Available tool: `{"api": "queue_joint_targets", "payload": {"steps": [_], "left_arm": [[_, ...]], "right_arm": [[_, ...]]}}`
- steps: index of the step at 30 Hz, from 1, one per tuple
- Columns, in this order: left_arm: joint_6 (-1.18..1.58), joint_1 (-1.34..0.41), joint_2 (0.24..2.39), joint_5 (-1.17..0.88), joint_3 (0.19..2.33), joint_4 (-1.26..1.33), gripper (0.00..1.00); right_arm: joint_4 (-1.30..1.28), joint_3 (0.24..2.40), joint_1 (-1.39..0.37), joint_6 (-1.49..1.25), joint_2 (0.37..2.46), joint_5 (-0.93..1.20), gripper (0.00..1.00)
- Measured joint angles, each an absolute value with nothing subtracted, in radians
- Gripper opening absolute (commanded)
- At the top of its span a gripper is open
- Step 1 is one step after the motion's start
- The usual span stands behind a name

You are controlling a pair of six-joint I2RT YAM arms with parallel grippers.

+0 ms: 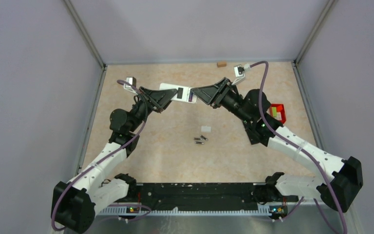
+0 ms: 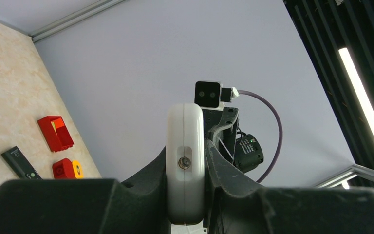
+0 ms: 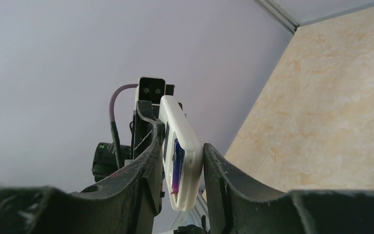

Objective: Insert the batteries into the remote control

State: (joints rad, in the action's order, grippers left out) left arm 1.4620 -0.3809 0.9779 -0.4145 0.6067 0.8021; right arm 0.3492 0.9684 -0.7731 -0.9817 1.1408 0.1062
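Note:
A white remote control (image 1: 177,92) is held in the air between both arms, above the far middle of the table. My left gripper (image 1: 167,98) is shut on its left end, seen end-on in the left wrist view (image 2: 185,161). My right gripper (image 1: 200,94) is closing on its right end (image 3: 182,146). A purplish battery (image 3: 177,163) sits in the remote's open compartment. A few small dark batteries (image 1: 200,140) lie loose on the table's middle, below the remote. A small white piece (image 1: 206,128) lies just behind them.
A red box (image 1: 277,113) stands at the right, partly behind my right arm; it also shows in the left wrist view (image 2: 56,132) beside a red and yellow block (image 2: 67,168) and a black remote (image 2: 20,162). A small wooden block (image 1: 221,64) lies at the back wall.

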Motion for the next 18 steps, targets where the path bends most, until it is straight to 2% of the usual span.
{"api": "queue_joint_targets", "payload": {"steps": [8,15,18], "left_arm": [[1.455,-0.381,0.978,-0.428,0.61,0.807,0.0],[1.438,-0.377,0.99,-0.442,0.617,0.8,0.0],[1.443,-0.375,1.005,-0.45,0.627,0.804,0.0]], "right_arm": [[0.347,0.968,-0.77,-0.969,1.142,0.111,0.34],[0.33,0.968,-0.767,-0.973,1.161,0.104,0.09],[0.329,0.969,-0.763,-0.976,1.161,0.099,0.08]]}}
